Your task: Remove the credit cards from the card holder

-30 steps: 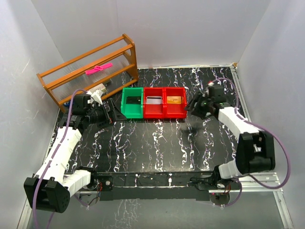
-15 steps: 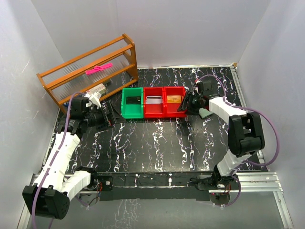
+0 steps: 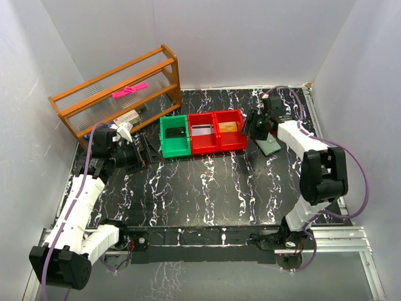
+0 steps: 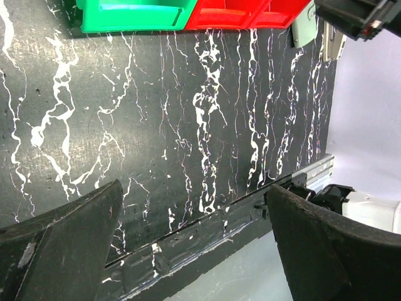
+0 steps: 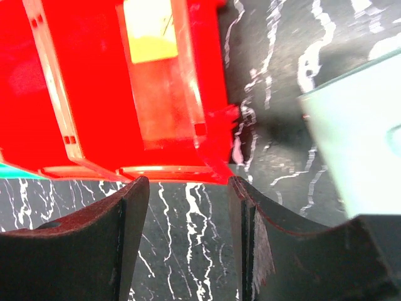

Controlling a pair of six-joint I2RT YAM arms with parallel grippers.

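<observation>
The card holder (image 3: pixel 270 146) lies flat on the table just right of the red bins, pale blue-green in the right wrist view (image 5: pixel 357 144). My right gripper (image 3: pixel 253 125) hovers beside the right red bin (image 3: pixel 229 130), its jaws open with only the table between them (image 5: pixel 188 207). A tan and yellow credit card (image 5: pixel 149 30) lies in that bin (image 5: pixel 94 94). A whitish card (image 3: pixel 202 131) is in the middle red bin and a dark card (image 3: pixel 177 132) in the green bin (image 3: pixel 173 135). My left gripper (image 3: pixel 141 151) stands wide open and holds nothing (image 4: pixel 194 213).
A wooden shelf rack (image 3: pixel 119 94) with a pink item (image 3: pixel 130 90) stands at the back left. The table's front rail (image 4: pixel 207 232) shows between the jaws in the left wrist view. White walls close in on both sides.
My right gripper has shifted a little beside the right red bin. The card holder now lies in the open beside it. The left arm has hardly moved.
</observation>
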